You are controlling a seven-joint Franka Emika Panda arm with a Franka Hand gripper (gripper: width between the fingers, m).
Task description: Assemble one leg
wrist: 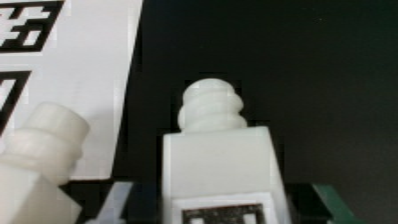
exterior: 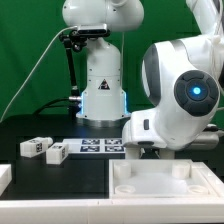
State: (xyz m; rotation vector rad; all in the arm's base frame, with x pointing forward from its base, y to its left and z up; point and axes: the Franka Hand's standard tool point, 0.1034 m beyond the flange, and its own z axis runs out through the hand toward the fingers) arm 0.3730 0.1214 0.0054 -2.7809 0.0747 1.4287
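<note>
Printed only with black-and-white square tags: one on the face of the leg turned toward the wrist camera, bold ones across the flat marker board, more on two spare legs lying at the exterior view's left of that board. Jaws clenched on the leg, pressed against both its flanks. Smooth matte white plastic, square-sided body, narrowing into a rounded, ribbed peg. Just beside it, another ribbed leg. Matte black desk. At the exterior view's near right, a large white square piece with recessed corners. Glossy white arm with a glowing blue ring, hiding the held leg in the exterior view.
</note>
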